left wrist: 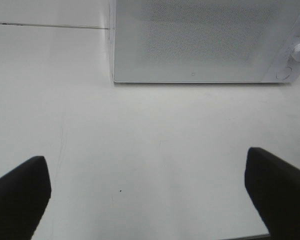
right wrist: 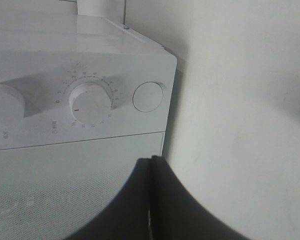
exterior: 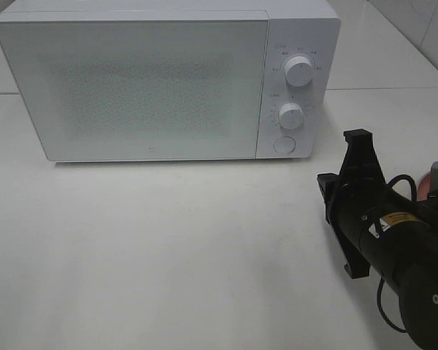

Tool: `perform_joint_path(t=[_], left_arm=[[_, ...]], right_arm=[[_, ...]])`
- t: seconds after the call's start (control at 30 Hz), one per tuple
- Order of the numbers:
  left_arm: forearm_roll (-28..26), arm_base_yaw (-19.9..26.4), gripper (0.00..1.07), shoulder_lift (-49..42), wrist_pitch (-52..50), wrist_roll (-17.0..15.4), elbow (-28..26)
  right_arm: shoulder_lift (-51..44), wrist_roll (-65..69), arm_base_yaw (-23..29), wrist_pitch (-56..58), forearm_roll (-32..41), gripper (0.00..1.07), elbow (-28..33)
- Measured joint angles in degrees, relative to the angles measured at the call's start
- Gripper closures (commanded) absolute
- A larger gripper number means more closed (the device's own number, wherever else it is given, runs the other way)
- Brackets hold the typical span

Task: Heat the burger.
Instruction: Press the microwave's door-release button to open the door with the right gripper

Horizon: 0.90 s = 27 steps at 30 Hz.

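While the right jaws sit pressed together, they face the closed microwave (exterior: 131, 87)

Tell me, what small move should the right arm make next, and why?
Probably press the shut right claw onto the round button. The microwave door is closed, and the claw faces that panel; the button likely releases the door.

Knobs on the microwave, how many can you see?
2. The upper knob sits high on the right of the microwave; the lower knob is directly under it. The round button beneath is not a knob. None appears hidden.
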Motion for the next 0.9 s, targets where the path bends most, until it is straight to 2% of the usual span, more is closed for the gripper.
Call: perform_joint_path(t=[0.27, 0.33, 0.53, 0.9], left_arm=[[0.0, 0.0, 0.09, 0.0, 0.0, 0.0, 0.0], [0.0, 0.0, 0.09, 0.0, 0.0, 0.0, 0.0], [0.0, 0.0, 0.09, 0.0, 0.0, 0.0, 0.0], [0.0, 0.0, 0.09, 0.0, 0.0, 0.0, 0.0]], right_arm=[[0.17, -1.49, -1.2, 0.69, -0.4, 1.07, -1.72], [1.66, -1.83, -3.78, 1.6, -2.18, 1.07, -3.09], [4.98, 0.29, -6.02, 3.38, -6.93, 1.07, -5.61], [10.08, 3.15, -6.93, 3.9, -8.77, 1.07, -9.74]])
